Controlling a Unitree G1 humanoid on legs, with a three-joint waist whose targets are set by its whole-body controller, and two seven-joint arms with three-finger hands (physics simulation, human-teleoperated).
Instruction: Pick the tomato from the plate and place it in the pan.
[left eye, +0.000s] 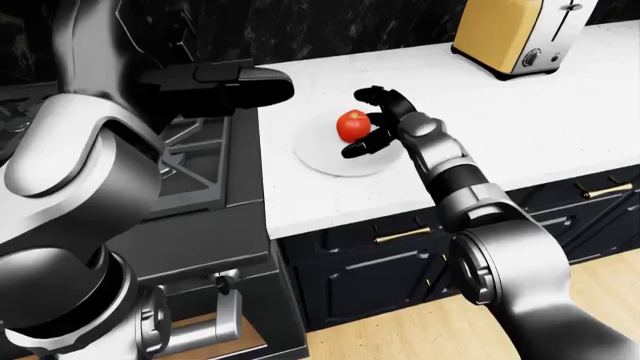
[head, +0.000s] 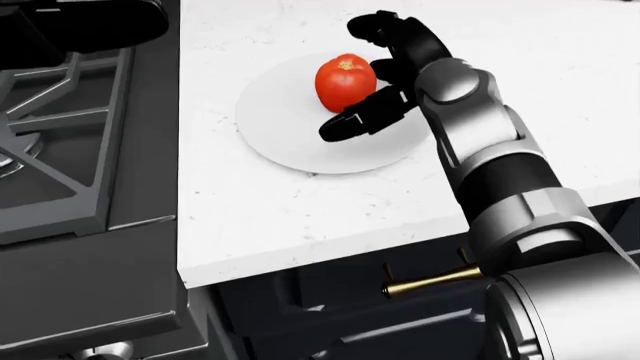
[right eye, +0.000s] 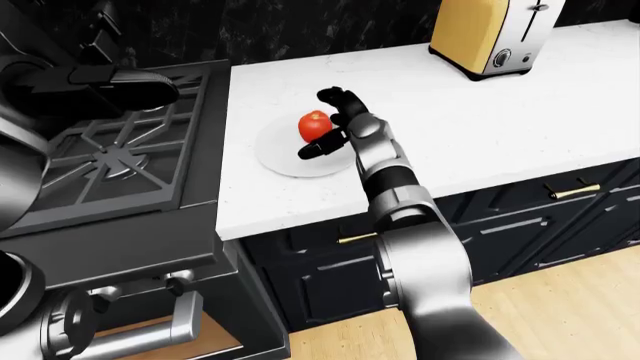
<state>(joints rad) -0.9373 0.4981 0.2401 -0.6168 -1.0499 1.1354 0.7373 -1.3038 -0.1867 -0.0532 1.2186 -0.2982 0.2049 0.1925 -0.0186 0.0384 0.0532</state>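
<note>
A red tomato (head: 342, 81) sits on a round white plate (head: 275, 127) on the white counter. My right hand (head: 368, 75) reaches in from the lower right and cups the tomato. Its fingers (head: 385, 30) curl over the top right of the tomato and its thumb (head: 355, 120) lies on the plate just below it. They stand about the tomato and I see no firm grip. My left hand (left eye: 250, 82) hovers flat and open over the right side of the stove, left of the plate. No pan shows clearly in these views.
A black gas stove with iron grates (head: 60, 150) borders the counter on the left. A yellow toaster (left eye: 515, 34) stands at the counter's top right. Dark cabinets with brass handles (head: 430, 281) lie under the counter edge.
</note>
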